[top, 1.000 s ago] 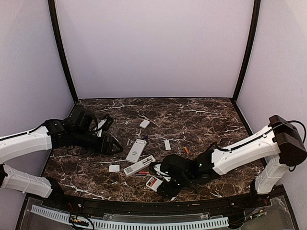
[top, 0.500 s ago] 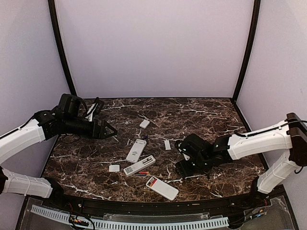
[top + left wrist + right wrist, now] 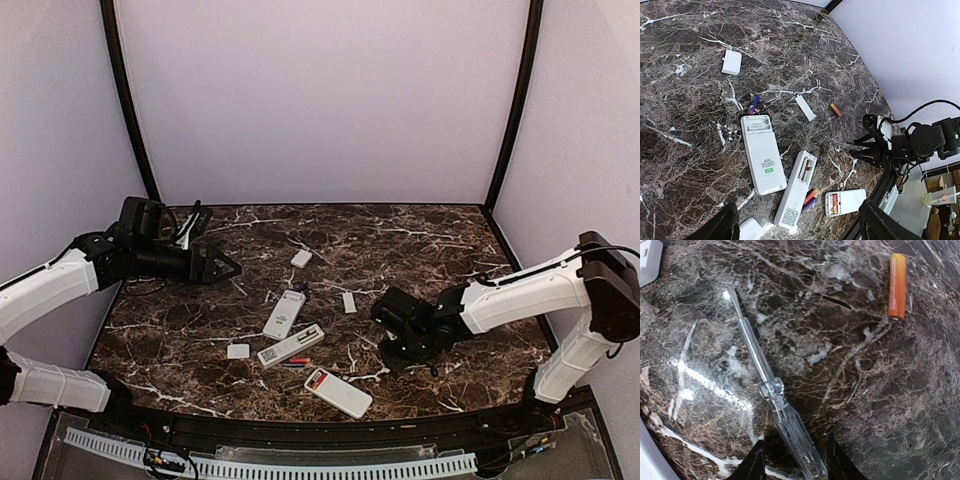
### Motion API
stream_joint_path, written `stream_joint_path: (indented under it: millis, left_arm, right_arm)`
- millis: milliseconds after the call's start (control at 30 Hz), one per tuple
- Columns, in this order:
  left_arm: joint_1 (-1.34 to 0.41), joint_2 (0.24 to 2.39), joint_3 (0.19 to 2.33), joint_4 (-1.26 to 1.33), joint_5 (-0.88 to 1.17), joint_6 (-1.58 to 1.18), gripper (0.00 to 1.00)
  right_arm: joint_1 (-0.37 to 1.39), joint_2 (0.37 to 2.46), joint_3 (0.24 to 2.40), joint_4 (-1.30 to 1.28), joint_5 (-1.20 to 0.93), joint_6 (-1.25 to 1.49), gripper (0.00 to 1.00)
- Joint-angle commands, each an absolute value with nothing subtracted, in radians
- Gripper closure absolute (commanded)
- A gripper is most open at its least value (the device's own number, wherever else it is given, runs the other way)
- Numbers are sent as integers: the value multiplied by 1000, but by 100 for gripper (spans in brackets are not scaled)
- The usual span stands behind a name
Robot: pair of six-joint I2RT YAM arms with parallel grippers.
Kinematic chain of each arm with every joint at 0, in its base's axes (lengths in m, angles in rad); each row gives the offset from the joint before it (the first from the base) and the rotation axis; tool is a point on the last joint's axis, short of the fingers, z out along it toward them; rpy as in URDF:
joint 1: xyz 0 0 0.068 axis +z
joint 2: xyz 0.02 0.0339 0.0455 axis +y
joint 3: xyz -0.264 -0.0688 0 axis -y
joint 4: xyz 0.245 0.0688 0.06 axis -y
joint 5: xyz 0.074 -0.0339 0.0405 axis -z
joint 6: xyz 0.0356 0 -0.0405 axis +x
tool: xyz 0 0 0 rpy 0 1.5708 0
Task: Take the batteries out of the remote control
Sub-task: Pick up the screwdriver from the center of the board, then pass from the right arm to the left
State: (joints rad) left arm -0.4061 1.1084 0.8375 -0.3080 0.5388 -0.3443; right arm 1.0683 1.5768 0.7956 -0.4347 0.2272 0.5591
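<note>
Clear-handled screwdriver (image 3: 772, 390) lies on the marble table (image 3: 865, 405). The right gripper (image 3: 795, 462) straddles its handle with fingers partly closed; you cannot tell whether they bite. The left gripper (image 3: 228, 267) gapes wide and empty at the top view's upper left.

Risk: an off-centre pinch lets the round handle roll or squirt out. Watch the tip too, since a swing could knock the orange battery (image 3: 897, 286) at upper right.

Count:
- three remotes (image 3: 762, 160)
- three white covers (image 3: 731, 62)
- one screwdriver
- four loose cells: orange battery, purple battery (image 3: 753, 104), battery pair (image 3: 810, 199) beside the middle remote
- one red battery (image 3: 834, 202) seated in the bottom remote (image 3: 852, 200)
</note>
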Motion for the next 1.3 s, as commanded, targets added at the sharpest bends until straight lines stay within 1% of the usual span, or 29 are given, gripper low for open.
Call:
stream_joint_path:
  millis: [0, 33, 100, 167, 233, 267, 333, 433, 533, 733, 933, 1067, 1267]
  left_arm:
    - [-399, 1133, 869, -289, 577, -308, 18]
    - [-399, 1138, 886, -291, 582, -302, 18]
    - [-399, 1157, 913, -290, 589, -292, 18]
    - [-399, 1174, 935, -285, 593, -280, 18]
    - [-399, 1191, 950, -276, 606, -268, 19]
    - [-399, 1203, 953, -266, 614, -266, 19]
    - [-399, 1226, 956, -245, 661, -271, 19]
    - [-401, 1263, 937, -198, 782, -288, 24]
    - [-442, 1278, 901, -142, 817, -307, 27]
    - [-568, 1307, 918, -144, 898, -253, 27]
    - [-601, 1317, 896, -56, 1044, -291, 25]
    - [-632, 1305, 894, -51, 1063, -266, 24]
    - [-667, 1292, 894, -89, 1033, -222, 23]
  right_arm:
    - [1063, 1618, 823, -427, 227, 528, 64]
    - [1064, 1620, 821, -417, 222, 518, 67]
    - [1065, 1624, 824, -407, 217, 506, 77]
    - [1067, 1623, 827, -398, 209, 497, 90]
    - [1070, 1618, 827, -386, 199, 493, 99]
    - [1073, 1611, 828, -380, 190, 491, 100]
    - [1076, 1591, 831, -370, 178, 489, 100]
    - [1090, 1537, 842, -352, 154, 474, 100]
    - [1108, 1459, 850, -291, 67, 433, 100]
    - [1122, 1365, 878, -180, -122, 410, 100]
    - [1116, 1360, 917, -124, -300, 413, 100]
    - [1105, 1366, 914, -43, -435, 461, 100]
    - [1081, 1347, 883, 77, -567, 531, 100]
